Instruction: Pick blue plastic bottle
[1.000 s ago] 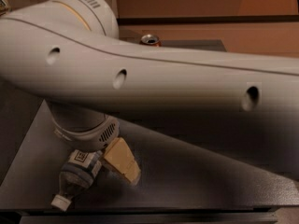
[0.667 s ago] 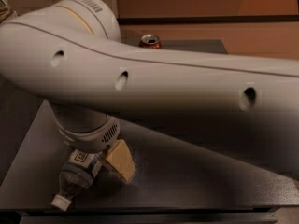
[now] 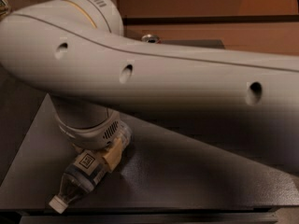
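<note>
One dark table [image 3: 187, 171], jaws over blue plastic bottle [image 3: 81, 177], brown wall [image 3: 210, 1] behind

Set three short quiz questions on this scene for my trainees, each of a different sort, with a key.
1. True or false: the bottle stands upright on the table.
2. The bottle's cap points toward: A) lower left, B) upper right, C) straight up.
3. Fill in: the hand sits over the ____, at the table's near left.
Key: 1 false; 2 A; 3 bottle.
</note>
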Controlling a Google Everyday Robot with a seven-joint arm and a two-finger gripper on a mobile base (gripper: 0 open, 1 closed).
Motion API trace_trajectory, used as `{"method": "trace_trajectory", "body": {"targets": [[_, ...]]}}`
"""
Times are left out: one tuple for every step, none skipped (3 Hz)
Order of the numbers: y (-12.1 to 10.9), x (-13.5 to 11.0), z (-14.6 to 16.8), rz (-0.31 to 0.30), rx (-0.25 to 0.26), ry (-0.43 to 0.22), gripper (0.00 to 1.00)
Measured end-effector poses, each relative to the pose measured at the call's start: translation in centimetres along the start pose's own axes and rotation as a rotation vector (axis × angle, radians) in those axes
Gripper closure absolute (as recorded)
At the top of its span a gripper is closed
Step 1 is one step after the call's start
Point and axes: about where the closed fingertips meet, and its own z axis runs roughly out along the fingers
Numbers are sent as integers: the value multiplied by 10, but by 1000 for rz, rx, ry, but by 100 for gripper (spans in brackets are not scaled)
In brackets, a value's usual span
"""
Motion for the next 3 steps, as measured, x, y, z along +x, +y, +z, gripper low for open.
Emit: {"method": "trace_trajectory", "body": {"targets": [[-4,6,-16,3,31,-1,87],[-14,22,-47,29,83,-12,100],[-27,36,-82,47,145,-13,100]]}}
